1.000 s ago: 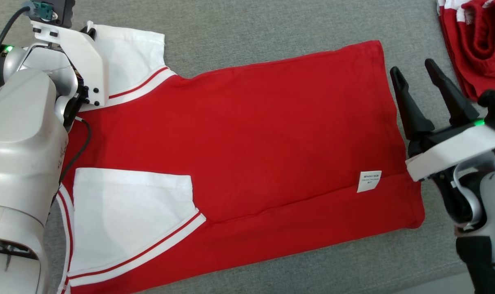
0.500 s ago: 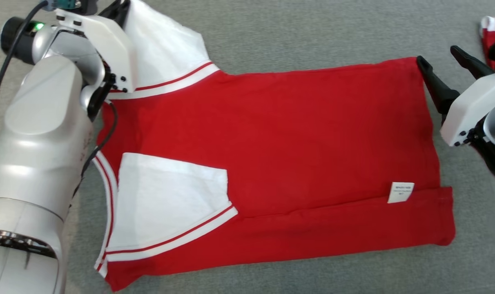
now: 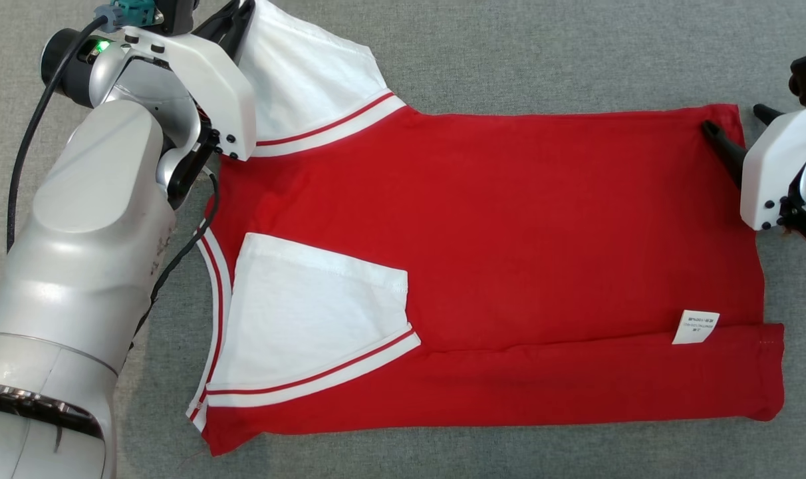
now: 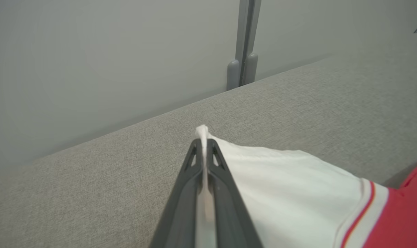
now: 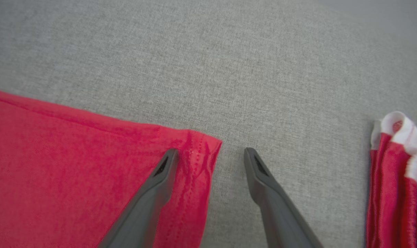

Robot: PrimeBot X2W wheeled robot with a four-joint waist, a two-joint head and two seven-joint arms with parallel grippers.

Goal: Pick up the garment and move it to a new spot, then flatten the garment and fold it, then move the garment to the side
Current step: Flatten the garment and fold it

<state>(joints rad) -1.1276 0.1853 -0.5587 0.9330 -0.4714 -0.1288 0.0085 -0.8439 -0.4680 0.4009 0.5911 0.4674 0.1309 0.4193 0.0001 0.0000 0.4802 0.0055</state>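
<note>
One garment (image 3: 509, 253), lengthwise left-right, hem (image 3: 752, 266) rightward

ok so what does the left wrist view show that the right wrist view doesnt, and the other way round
Left wrist view: the left gripper shut on the tip of the white sleeve of the red short-sleeved shirt, with a pale grey wall and a grey upright post beyond the grey woven fabric surface.
Right wrist view: the right gripper open astride the red hem corner, one finger over cloth, one over bare surface, plus a bunched red-and-white cloth at the right edge.
Both: the red shirt on that grey surface.
</note>
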